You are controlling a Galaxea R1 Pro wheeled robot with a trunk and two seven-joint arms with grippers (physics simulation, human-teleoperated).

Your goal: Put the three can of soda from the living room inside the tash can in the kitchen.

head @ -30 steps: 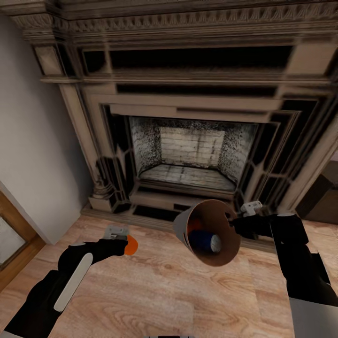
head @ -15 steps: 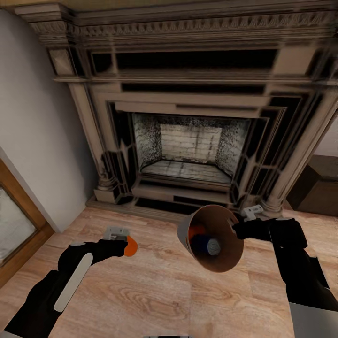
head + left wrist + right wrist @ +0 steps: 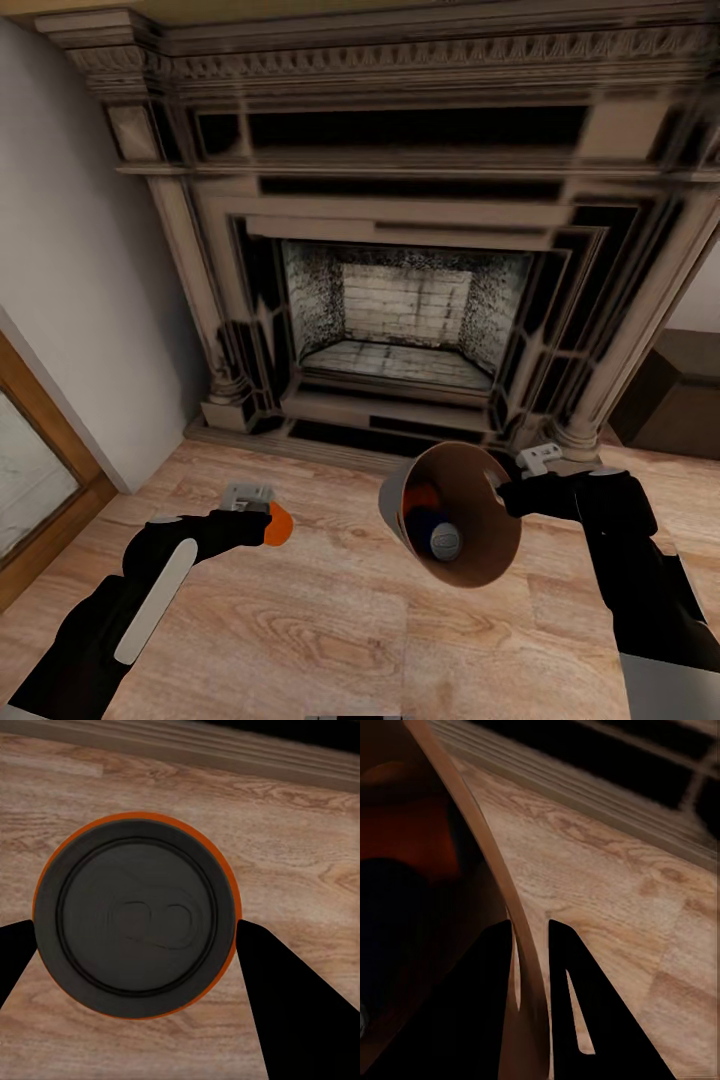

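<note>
Orange can: pinched in the left gripper.
Bin: right gripper clamps its rim (tilted, two cans inside).
Tip: line up, then drop.

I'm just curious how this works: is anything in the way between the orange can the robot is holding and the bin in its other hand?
Nothing visible. The left gripper holds the orange can over bare wood floor, and the bin, gripped at its rim by the right gripper, is tilted with its mouth open. Only open air lies between them.
</note>
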